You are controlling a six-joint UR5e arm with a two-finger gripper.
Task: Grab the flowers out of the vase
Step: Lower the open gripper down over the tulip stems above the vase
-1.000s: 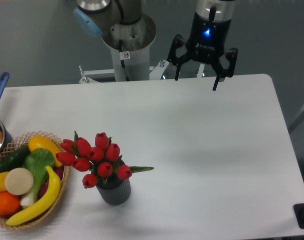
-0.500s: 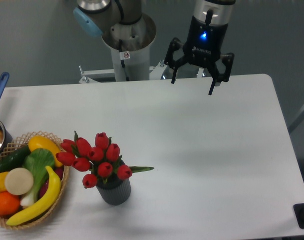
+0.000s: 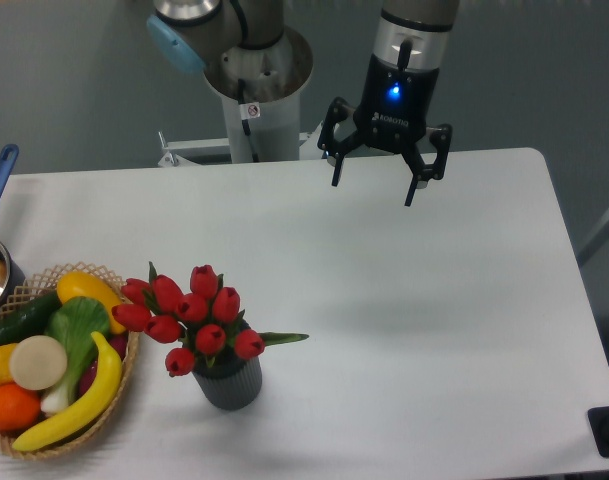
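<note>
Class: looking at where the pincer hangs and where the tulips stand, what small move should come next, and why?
Probably carry the open pincer toward the near-left, above the flowers. It hangs empty over the table's far edge, well away from the vase that holds them.

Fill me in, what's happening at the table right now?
The gripper hangs in the air over the far side of the table, jaws open and empty. The flowers sit untouched in the vase near the front edge, beside the basket of fruit. Nothing is grasped yet.
</note>
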